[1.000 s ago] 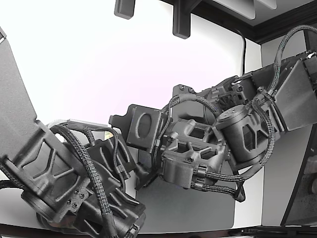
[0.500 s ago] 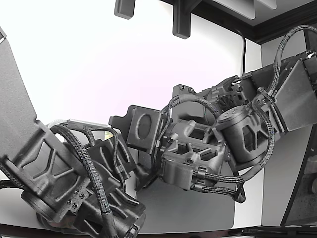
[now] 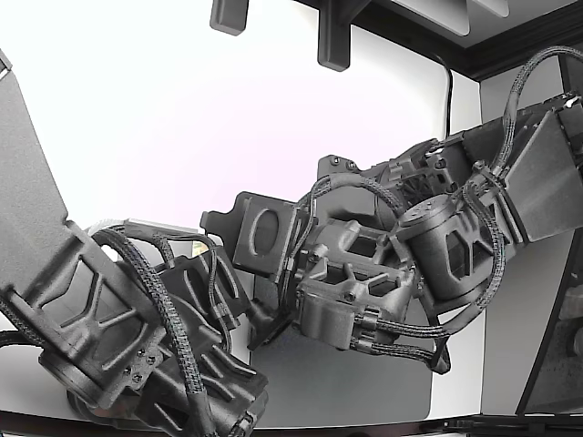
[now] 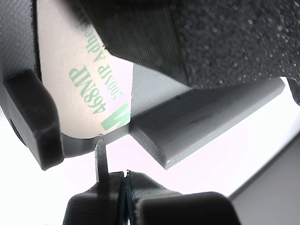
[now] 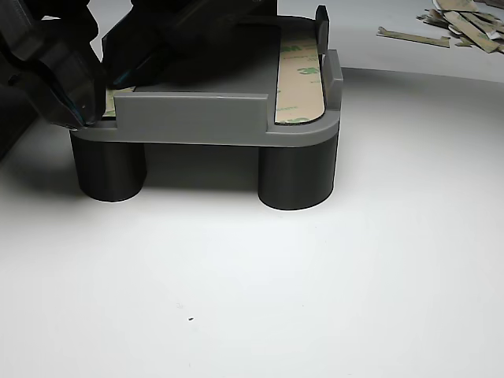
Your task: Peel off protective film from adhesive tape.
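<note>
Evidently working at the near corner of the grey fixture (image 5: pixel 197 118), where the tan protective film (image 4: pixel 79 79) printed in green lies in its recess. Hand (image 4: pixel 112 180) just beside the film's rounded end, thin tips pressed together; cannot tell whether any film edge is caught between them. Risk judged: slipping off the slick liner, or tearing it if pulled steeply. Matte ridged plastic fixture on round legs; second glossy strip (image 5: pixel 299 79) alongside; peeled scraps (image 5: pixel 461 24) on the white tabletop (image 5: pixel 315 299).

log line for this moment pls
phase: reaching film edge | gripper: jaws nearly closed, nothing gripped | film strip: on grey fixture | peeled scraps: behind
</note>
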You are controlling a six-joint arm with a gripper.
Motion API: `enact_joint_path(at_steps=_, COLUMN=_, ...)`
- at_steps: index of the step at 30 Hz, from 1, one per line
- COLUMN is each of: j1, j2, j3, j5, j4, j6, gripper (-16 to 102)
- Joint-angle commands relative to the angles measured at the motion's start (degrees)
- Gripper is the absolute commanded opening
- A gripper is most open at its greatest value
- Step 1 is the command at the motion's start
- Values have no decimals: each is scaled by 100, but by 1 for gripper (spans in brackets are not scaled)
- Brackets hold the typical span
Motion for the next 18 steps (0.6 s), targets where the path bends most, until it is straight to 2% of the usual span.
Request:
enact_joint_path(at_steps=1, j1=-35, j2=88, j3=-158, j5=18, j4=-18, j6=0, gripper=-11)
enact_joint_path(at_steps=18, j1=-26, j2=26, j3=-211, j5=18, j4=18, j6=26, gripper=-11)
